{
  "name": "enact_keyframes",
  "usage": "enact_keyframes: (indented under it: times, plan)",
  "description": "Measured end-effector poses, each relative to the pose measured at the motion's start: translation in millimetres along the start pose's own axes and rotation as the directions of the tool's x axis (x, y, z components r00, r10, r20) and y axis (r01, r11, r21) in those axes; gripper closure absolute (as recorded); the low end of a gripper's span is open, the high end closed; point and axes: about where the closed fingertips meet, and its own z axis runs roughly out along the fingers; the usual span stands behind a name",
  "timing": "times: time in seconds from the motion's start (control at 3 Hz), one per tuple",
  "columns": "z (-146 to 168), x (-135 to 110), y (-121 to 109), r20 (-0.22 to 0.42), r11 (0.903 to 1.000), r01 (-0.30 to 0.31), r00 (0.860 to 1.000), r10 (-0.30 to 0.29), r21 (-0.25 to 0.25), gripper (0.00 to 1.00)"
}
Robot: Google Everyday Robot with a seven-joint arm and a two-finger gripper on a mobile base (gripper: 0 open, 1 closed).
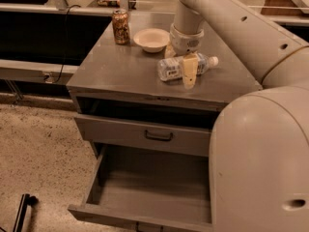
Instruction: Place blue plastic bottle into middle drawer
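A brown-patterned can (120, 26) was seen well to the left of the gripper (178, 67), on the grey cabinet top (116, 69). The middle drawer (145, 192) was found standing open far below the gripper. A white bowl (151, 39) was set just left of it. The blue plastic bottle (169, 69) was laid on its side under the gripper, whose fingers (189, 70) were spread, one on either side of the bottle.
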Motion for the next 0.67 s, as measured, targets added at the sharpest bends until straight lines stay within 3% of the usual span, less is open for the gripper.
enact_keyframes:
  times: [0.33, 0.67]
  plan:
    - [10.4, 0.8, -4.4, -0.003, 0.9999, -0.007, 1.000, 0.007, -0.015, 0.40]
    - [-9.4, -10.3, 1.7, 0.057, 0.9982, -0.059, 0.997, 0.060, -0.012, 0.63]
